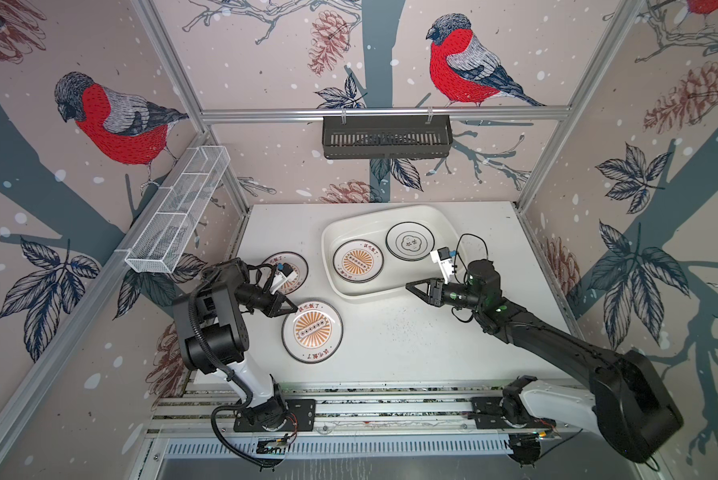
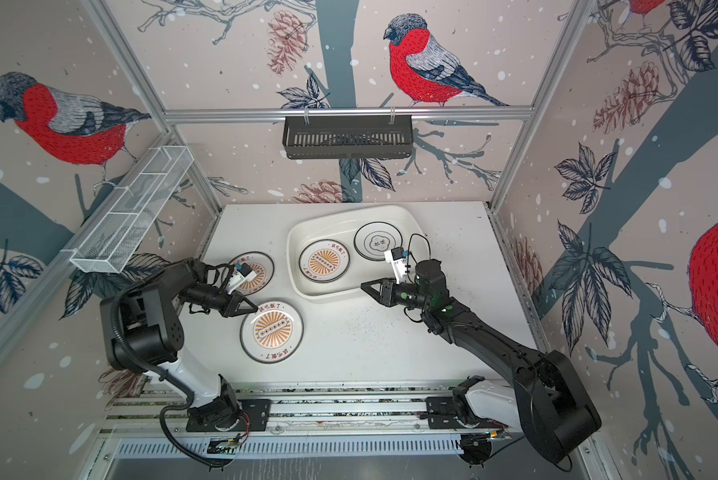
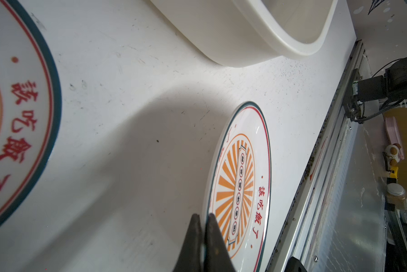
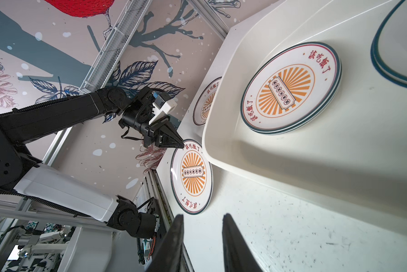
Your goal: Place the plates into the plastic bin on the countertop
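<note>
Left fingers (image 3: 192,240) clenched on rim of a small round white plate with orange sunburst (image 1: 312,330).
It was held above the white speckled counter (image 1: 411,345), near the large shallow cream plastic bin (image 1: 325,249), which held other plates (image 1: 358,260). Right fingers (image 4: 174,245) stood parted, empty. Judged stiff, glossy, slippery, chip-prone and light: the thin raised rim looked the only hold; grip deep, lift level.

The left arm (image 1: 220,332) is folded at the elbow and reaches low and forward. The left gripper (image 1: 294,309) slants downward, its jaws pinched together on the rim of a plate (image 3: 240,188). The right arm (image 1: 557,345) stretches out long toward the middle. The right gripper (image 4: 202,226) is nearly level, its jaws partly apart with nothing between them.
</note>
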You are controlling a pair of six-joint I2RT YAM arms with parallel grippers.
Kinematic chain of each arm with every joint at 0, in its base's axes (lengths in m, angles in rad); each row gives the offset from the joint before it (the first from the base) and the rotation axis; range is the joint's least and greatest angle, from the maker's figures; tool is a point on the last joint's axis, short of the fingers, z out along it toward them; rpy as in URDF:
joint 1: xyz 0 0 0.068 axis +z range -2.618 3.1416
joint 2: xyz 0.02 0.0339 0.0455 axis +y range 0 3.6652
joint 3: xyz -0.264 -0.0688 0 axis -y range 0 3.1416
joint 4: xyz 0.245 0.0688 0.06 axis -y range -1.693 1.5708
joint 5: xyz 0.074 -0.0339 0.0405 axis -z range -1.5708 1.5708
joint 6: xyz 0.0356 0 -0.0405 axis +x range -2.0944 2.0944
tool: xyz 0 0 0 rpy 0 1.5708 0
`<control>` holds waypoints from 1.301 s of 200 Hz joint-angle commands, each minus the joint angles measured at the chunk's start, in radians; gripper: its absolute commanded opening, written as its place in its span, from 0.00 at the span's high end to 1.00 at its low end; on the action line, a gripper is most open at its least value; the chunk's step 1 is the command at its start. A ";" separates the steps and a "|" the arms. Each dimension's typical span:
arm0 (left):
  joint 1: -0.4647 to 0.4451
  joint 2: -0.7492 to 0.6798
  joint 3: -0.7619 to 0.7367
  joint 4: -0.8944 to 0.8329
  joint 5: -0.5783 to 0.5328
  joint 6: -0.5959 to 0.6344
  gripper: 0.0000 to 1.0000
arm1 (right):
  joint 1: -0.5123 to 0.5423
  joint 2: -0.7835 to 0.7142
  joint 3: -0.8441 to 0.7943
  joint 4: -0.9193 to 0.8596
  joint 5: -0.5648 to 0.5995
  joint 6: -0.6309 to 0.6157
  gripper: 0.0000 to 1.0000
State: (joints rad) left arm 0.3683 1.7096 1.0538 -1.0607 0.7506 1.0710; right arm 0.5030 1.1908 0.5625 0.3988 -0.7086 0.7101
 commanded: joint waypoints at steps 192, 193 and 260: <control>-0.021 -0.068 0.100 -0.226 0.072 0.090 1.00 | 0.041 0.086 0.010 0.116 -0.095 0.025 0.63; -0.022 -0.068 0.100 -0.226 0.072 0.090 1.00 | 0.041 0.087 0.010 0.116 -0.096 0.025 0.63; -0.064 -0.109 0.105 -0.242 0.084 0.070 1.00 | 0.089 0.118 0.017 0.114 -0.063 0.010 0.62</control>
State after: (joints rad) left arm 0.3149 1.6157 1.1477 -1.2285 0.7853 1.1397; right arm 0.5747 1.2968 0.5739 0.4797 -0.7822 0.7315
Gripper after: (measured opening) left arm 0.080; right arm 0.378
